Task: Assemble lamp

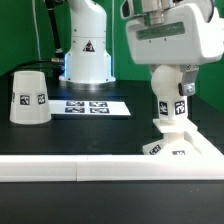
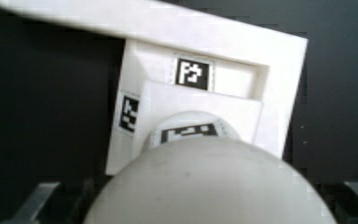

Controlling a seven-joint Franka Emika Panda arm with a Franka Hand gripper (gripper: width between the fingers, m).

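Wrist view | my jaws clamp bulb over base | risk: off-axis seating may jam or skid base across tabletop

bulb blurred up close, jaws mostly cropped.

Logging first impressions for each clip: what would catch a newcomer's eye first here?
The tool holds the bulb upright over the square base at the exterior view's right. Next comes the shade, standing alone at that view's left, wide end down.
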